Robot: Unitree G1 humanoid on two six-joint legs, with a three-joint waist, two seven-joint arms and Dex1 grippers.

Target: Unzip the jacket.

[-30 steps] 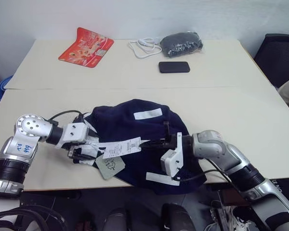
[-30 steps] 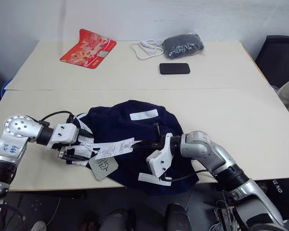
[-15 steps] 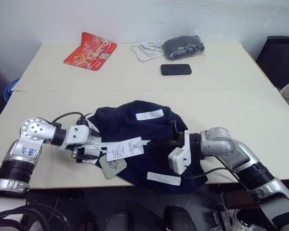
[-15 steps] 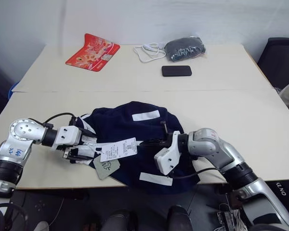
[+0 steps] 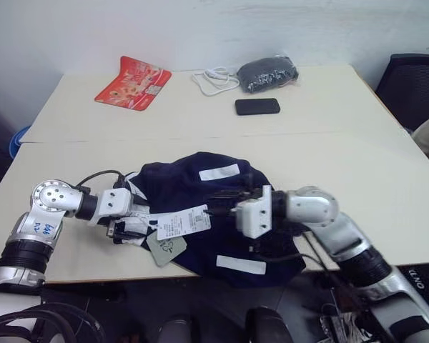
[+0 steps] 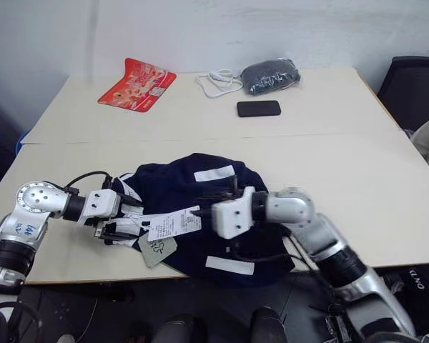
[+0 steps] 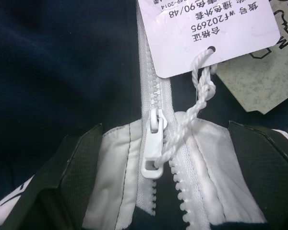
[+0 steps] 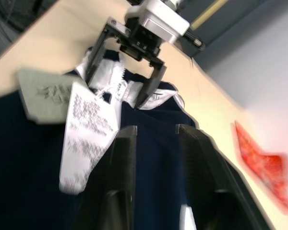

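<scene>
Pincer on the left arm [image 5: 121, 227] lies low over the near left part of the worktop [image 5: 343, 121], its arm bent in from the left edge and its fingers reaching toward the jacket's collar. Its jaws are spread wide: in the left wrist view the two black fingers [image 7: 57, 177] stand either side of the white collar trim, with the zipper pull [image 7: 152, 143] between them and untouched by either. The right arm comes in from the near right, elbow out, forearm laid across the jacket [image 5: 193, 186], and its pincer [image 5: 216, 211] points leftward toward the other one. Its jaws stand partly apart, with only dark fabric showing between them in the right wrist view; they grasp nothing I can make out. The jacket lies bunched at the worktop's near edge, its lower part hanging over it, with the paper hang tags [image 5: 182, 223] near the collar between the two pincers.
</scene>
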